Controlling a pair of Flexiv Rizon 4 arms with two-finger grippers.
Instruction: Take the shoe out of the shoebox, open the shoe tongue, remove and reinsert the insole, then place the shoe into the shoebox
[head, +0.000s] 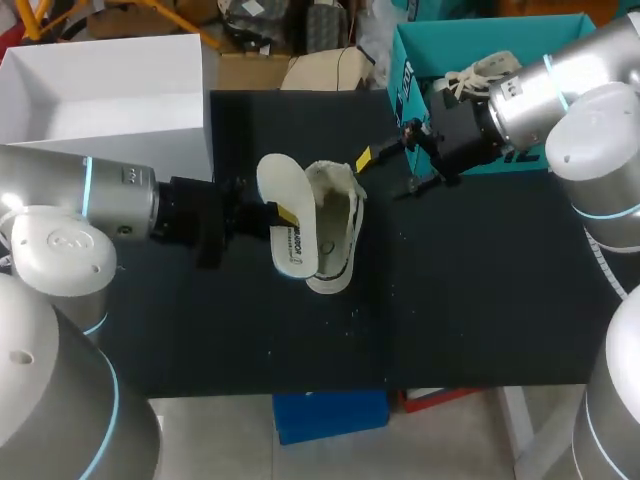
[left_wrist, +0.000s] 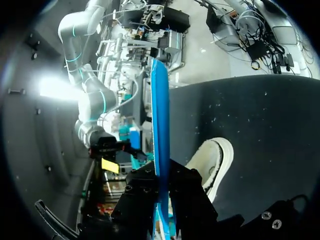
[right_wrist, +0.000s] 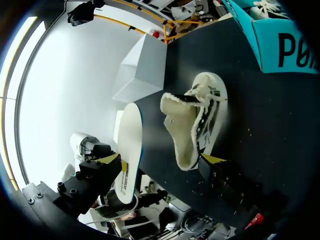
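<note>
From above, my left claw (head: 283, 214) is clamped on the white insole (head: 274, 180), held on edge just beside the shoe (head: 338, 228), which stands upright on the table (head: 470, 280). My right claw (head: 386, 170) hangs spread and empty near it. My left wrist shows the insole pinched edge-on; my right wrist, the shoe's opening just ahead.

shoe (head: 338, 238): one side hidden behind the insole (head: 283, 205).
teal shoebox (head: 418, 62): front wall largely behind the right arm (head: 545, 88).
second shoe (head: 482, 72): only its laced top shows.
</note>
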